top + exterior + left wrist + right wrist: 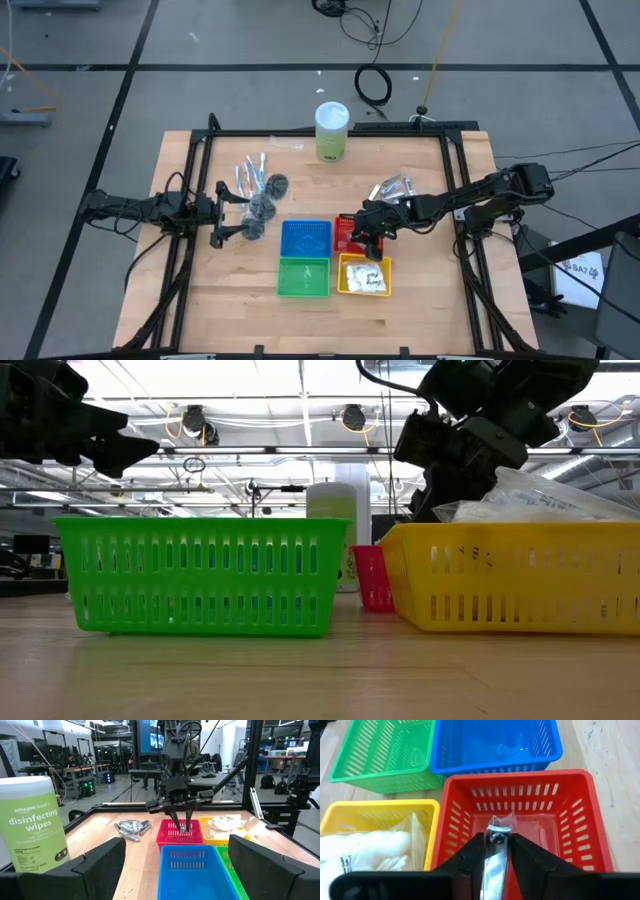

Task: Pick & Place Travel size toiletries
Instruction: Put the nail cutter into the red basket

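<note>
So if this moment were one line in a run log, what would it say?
right gripper: silver foil tube between fingers, over red basket | left gripper: open, waiting by dark puffs

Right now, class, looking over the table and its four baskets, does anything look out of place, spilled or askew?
Nothing is spilled or damaged. The one unsettled item is a shiny silver foil tube, upright between the right tool's fingers over the red square basket, not yet lying inside. White sachets sit in the yellow basket.
</note>
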